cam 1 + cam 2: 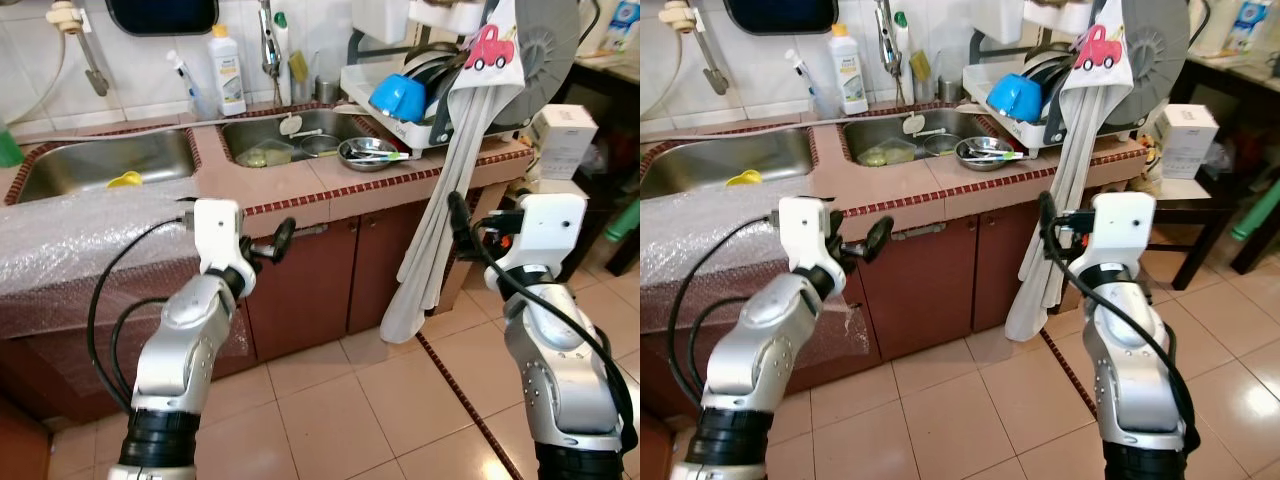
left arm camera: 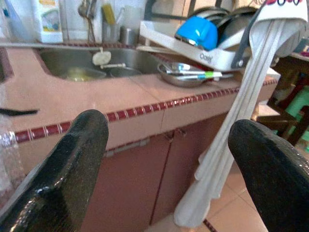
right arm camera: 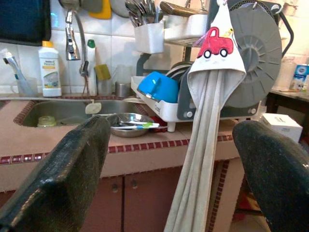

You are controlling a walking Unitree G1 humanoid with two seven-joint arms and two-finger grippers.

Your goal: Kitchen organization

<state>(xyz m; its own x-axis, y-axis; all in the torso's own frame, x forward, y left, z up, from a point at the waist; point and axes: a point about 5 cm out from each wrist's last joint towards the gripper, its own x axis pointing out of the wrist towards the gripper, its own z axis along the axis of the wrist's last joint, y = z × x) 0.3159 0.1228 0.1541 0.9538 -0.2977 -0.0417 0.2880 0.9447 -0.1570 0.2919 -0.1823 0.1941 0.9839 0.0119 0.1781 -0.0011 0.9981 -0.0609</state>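
Facing a tiled kitchen counter [image 1: 300, 185] with two steel sinks, left sink [image 1: 105, 160] and right sink [image 1: 285, 135], above red-brown cabinet doors [image 1: 320, 275]. Hanging from the dish rack [image 1: 400, 115] at the counter's right end: a long white towel [image 1: 440, 230], bunched into narrow folds, red car picture [image 1: 489, 47] on its top flap, lower end drooping close to the floor tiles. Tucked in the rack, a blue bowl [image 1: 400, 95], tipped on its side among dark plates. Sitting on the counter just in front of the rack, a steel dish [image 1: 367, 153] holding a green-handled utensil. Standing by the tap behind the right sink, a white detergent bottle [image 1: 227, 70]. Draped over the counter's left part, bubble wrap [image 1: 80, 235]. Raised in front of the cabinet, the left gripper [image 1: 272, 243], black fingers [image 2: 72, 159] spread wide, nothing between them, pointing at the counter edge. Held near the towel, right of it, the right gripper [image 1: 462, 228], fingers [image 3: 67, 169] likewise wide apart and empty, aimed at the towel and rack. Off to the right, a white box [image 1: 565, 140] on a dark side table.
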